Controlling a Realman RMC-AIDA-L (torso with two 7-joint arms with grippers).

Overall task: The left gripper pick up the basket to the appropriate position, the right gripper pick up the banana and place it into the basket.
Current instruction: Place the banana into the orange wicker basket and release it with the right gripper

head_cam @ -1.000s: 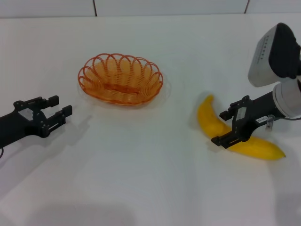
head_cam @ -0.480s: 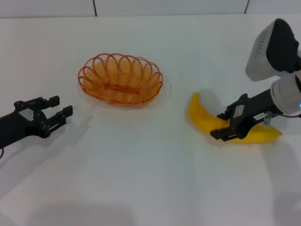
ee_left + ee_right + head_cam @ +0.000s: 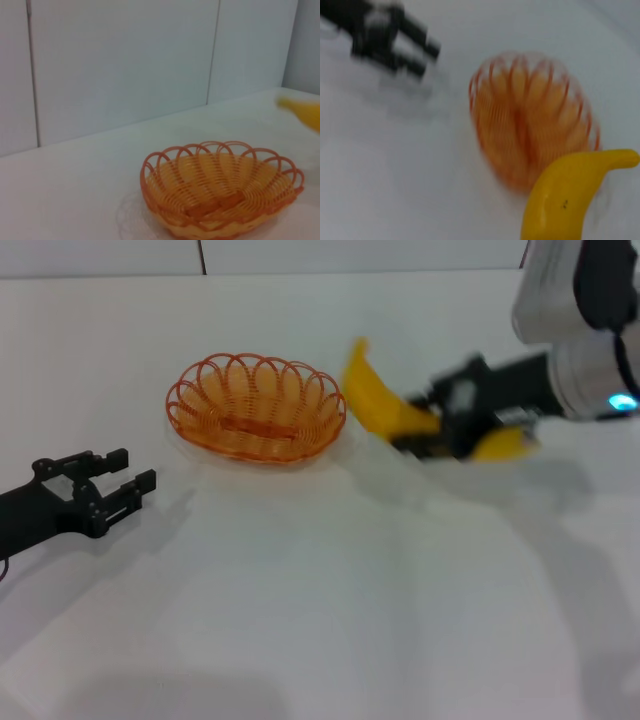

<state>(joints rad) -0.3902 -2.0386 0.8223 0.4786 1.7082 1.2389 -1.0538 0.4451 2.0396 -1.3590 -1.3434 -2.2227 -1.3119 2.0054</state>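
A plain white worktop (image 3: 300,590) fills the head view. Along its far edge stands a white panelled wall (image 3: 125,65), split by thin dark vertical seams (image 3: 214,50), one toward the far left, another near the far right corner.

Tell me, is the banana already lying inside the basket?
No, the banana is held above the table by the right pincer, beside the basket.

Banana (image 3: 378,400) aloft beside orange basket (image 3: 256,407) (empty).
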